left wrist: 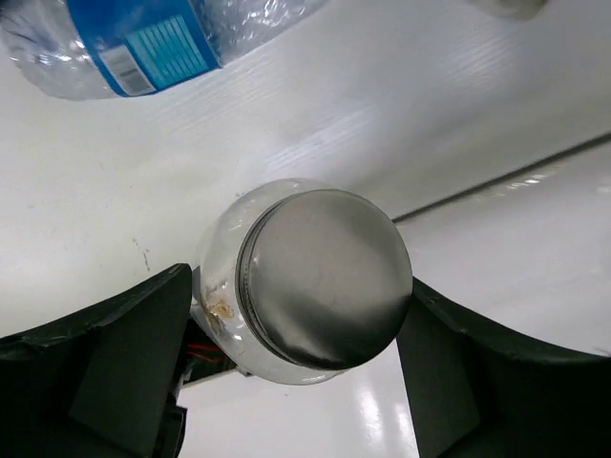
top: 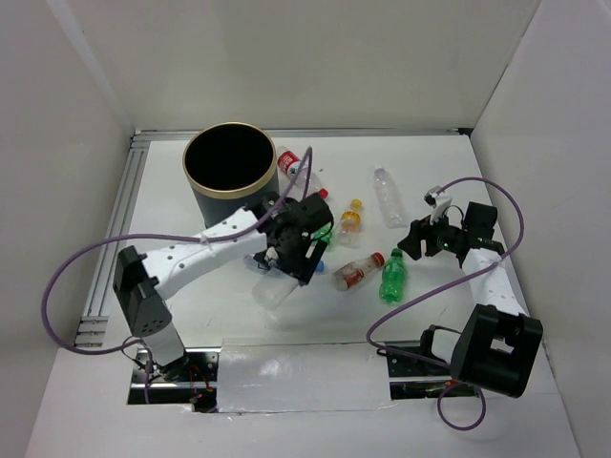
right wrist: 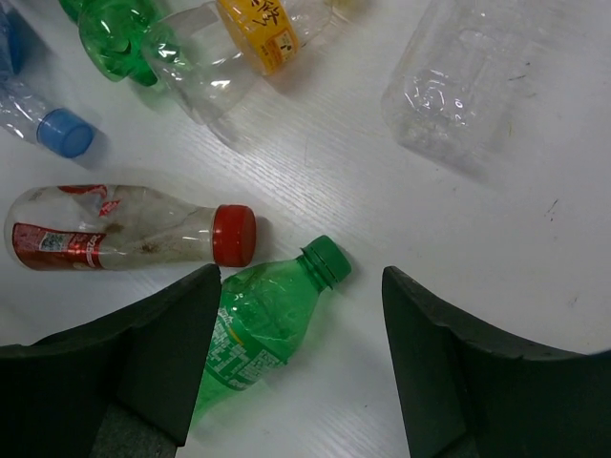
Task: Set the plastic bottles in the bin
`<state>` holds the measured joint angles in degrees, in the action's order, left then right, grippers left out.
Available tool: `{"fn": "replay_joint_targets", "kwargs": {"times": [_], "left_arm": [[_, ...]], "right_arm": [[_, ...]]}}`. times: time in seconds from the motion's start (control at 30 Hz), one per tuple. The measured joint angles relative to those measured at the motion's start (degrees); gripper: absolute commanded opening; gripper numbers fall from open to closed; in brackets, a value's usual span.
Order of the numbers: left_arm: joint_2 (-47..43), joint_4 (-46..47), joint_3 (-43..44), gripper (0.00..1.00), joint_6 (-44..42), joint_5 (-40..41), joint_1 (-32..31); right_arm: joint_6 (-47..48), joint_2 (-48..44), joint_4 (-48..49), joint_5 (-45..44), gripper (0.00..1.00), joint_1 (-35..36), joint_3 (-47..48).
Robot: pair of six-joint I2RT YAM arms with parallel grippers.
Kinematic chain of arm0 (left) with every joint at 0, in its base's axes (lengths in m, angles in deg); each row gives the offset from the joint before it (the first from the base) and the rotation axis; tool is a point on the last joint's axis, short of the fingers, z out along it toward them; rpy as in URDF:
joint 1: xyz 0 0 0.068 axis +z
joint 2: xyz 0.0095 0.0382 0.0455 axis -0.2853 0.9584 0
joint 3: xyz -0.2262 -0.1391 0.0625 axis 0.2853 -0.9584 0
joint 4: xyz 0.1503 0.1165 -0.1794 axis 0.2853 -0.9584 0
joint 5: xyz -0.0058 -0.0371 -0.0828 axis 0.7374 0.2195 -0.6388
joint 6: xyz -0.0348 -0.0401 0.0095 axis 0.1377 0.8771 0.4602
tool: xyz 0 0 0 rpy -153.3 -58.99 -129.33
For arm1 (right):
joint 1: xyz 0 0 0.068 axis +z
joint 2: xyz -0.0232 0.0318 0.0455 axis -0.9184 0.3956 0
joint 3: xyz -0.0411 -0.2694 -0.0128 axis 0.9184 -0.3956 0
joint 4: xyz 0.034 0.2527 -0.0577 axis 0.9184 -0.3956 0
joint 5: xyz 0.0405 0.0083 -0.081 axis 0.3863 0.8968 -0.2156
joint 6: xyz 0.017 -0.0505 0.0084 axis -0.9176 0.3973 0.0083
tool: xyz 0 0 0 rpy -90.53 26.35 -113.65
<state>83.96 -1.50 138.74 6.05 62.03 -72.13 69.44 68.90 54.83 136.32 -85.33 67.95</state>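
The bin [top: 227, 173] is a dark bucket with a gold rim at the back left. My left gripper [top: 289, 256] is in front of it, shut on a clear bottle [top: 272, 288] that sticks out toward the near left. In the left wrist view its round silver lid sits between the fingers [left wrist: 124, 372]. My right gripper [top: 421, 244] is open and empty, above and right of a green bottle [top: 392, 278]. In the right wrist view that green bottle [right wrist: 253, 329] lies by the left finger [right wrist: 153, 353], next to a red-capped bottle [right wrist: 115, 229].
A red-label bottle [top: 296, 167] lies beside the bin. A clear bottle [top: 389, 197], a yellow-capped one [top: 351, 218], a red-capped one [top: 358, 272] and a second green one [top: 326, 235] lie mid-table. A blue-label bottle [left wrist: 124, 38] lies near the left gripper. White walls enclose the table.
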Motion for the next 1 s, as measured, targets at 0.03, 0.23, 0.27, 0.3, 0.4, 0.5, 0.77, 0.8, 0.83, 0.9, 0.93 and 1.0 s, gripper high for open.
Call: {"fn": "replay_joint_targets", "kwargs": {"times": [0.03,0.23,0.27,0.3,0.4,0.5,0.77,0.8,0.83,0.9,0.93,1.0], "left_arm": [[-0.7,-0.6,3.7,0.0,-0.1,0.2,0.0],[-0.7,-3.1,24.7,0.0,-1.9,-2.9,1.6],[-0.7,-2.8,29.0,0.0,-2.2,-4.0,2.4],[-0.8,-1.8,32.7,0.0,-2.6,-5.0,3.7],[-4.2,5.4,36.7,0.0,-3.6,-6.8,10.0],[-10.5,14.3,31.6,0.0,-3.6,-5.3,18.3],[-15.1,29.7,14.6,0.0,-3.5,3.7,36.6],[-13.8,30.5,13.5,0.01,-3.6,4.6,37.8],[-12.5,31.1,12.8,0.12,-3.7,5.2,38.4],[-9.8,32.3,11.5,0.46,-3.7,6.6,38.9],[-8.7,32.5,11.1,0.61,-3.7,7.0,38.9],[-6.8,32.8,10.7,0.83,-3.9,7.8,38.9]], "right_arm": [[0.2,0.0,-0.1,0.1,0.75,0.0,0.0],[0.8,0.0,-0.3,0.5,0.75,0.0,0.0],[0.8,0.0,-0.4,0.6,0.75,0.0,0.0],[0.9,0.0,-0.4,0.6,0.75,0.0,0.0],[1.4,0.0,-0.5,0.7,0.74,0.0,0.0],[3.5,0.0,-1.3,1.1,0.72,0.0,-0.1],[22.9,0.0,-10.4,6.2,0.88,1.7,-0.1],[26.0,0.2,-12.1,6.6,0.88,2.8,0.0],[30.0,0.6,-14.1,7.3,0.89,4.4,0.3],[36.1,1.9,-16.8,7.9,0.93,7.6,0.9],[38.6,2.7,-17.9,7.8,0.94,9.6,1.0],[42.4,3.8,-19.4,7.0,0.99,14.4,1.0]]}}
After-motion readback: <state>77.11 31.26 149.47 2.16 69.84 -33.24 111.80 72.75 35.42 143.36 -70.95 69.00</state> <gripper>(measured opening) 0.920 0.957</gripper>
